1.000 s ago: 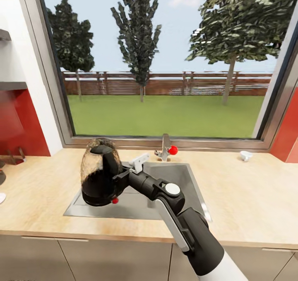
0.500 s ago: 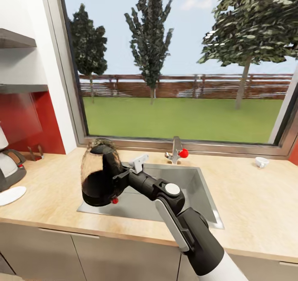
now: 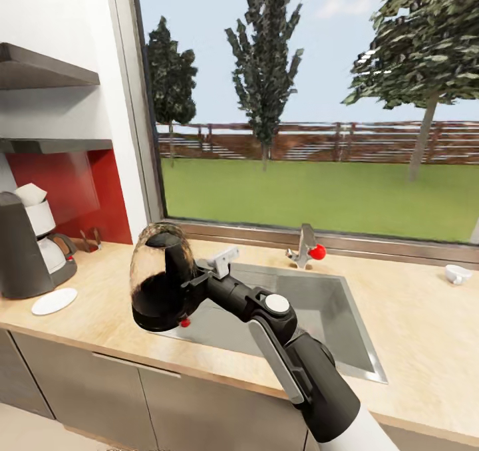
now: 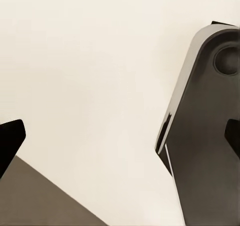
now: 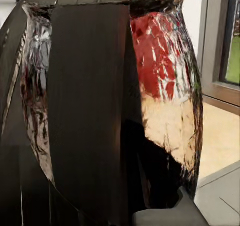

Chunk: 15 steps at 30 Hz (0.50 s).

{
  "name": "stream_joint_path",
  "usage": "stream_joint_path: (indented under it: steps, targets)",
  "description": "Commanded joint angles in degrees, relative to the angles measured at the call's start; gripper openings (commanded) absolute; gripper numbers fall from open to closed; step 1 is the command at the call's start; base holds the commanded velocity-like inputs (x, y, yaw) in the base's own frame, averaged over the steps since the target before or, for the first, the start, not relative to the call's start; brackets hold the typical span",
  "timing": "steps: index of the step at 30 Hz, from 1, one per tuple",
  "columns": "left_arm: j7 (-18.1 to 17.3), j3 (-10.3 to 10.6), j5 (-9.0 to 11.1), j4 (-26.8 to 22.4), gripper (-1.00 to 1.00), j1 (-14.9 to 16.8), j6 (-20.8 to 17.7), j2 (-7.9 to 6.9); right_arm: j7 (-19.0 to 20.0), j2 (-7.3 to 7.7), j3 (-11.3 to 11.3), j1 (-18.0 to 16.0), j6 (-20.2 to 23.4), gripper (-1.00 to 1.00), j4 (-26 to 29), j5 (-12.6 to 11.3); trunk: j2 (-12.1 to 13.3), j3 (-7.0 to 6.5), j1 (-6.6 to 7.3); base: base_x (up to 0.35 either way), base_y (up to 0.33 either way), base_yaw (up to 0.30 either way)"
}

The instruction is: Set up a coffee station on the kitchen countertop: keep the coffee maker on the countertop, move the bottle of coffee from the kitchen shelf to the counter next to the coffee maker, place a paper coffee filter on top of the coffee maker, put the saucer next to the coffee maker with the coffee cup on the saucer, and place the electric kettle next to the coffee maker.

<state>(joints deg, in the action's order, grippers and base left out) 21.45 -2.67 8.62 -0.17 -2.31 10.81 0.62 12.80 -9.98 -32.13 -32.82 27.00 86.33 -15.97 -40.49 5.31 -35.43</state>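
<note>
My right gripper (image 3: 191, 282) is shut on the black handle of the electric kettle (image 3: 156, 281), holding it upright above the left edge of the steel sink (image 3: 313, 304). Up close, the kettle (image 5: 100, 111) shows glass with red and wood reflections. The coffee maker (image 3: 18, 251) stands at the far left of the kitchen countertop (image 3: 100, 285), with the white paper coffee filter (image 3: 30, 193) on top. The saucer (image 3: 54, 301) lies bare just in front of it. The coffee cup (image 3: 457, 273) sits far right by the window. My left gripper (image 4: 121, 138) is open over pale floor. The bottle of coffee is out of view.
A faucet (image 3: 306, 245) with a red knob stands behind the sink. The kitchen shelf (image 3: 60, 145) hangs under a thicker black shelf (image 3: 46, 72) on the left wall, above a red backsplash. Bare countertop lies between the saucer and the sink. Grey cabinet fronts run below.
The view has swung left, bringing the coffee maker, filter, saucer and shelves into sight. The kettle stays held by my right gripper in the same place in the picture.
</note>
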Motion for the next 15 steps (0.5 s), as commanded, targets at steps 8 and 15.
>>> stream_joint_path:
  steps: [8, 15]
  targets:
    - [0.0, -0.5, 0.6, 0.0, 1.00, 0.0, 0.3, -0.23, 0.1, -0.02, 0.0, 0.0, 0.4, -1.00, 0.0, -0.4, -0.1, -0.38, -0.02, 0.000, 0.000, 0.221]
    - [0.0, -0.8, 0.8, 0.0, 1.00, 0.0, 0.4, -0.38, 0.0, -0.02, 0.0, 0.0, 0.4, -1.00, 0.0, -0.4, -0.1, -0.78, -0.02, 0.000, 0.000, 0.221]
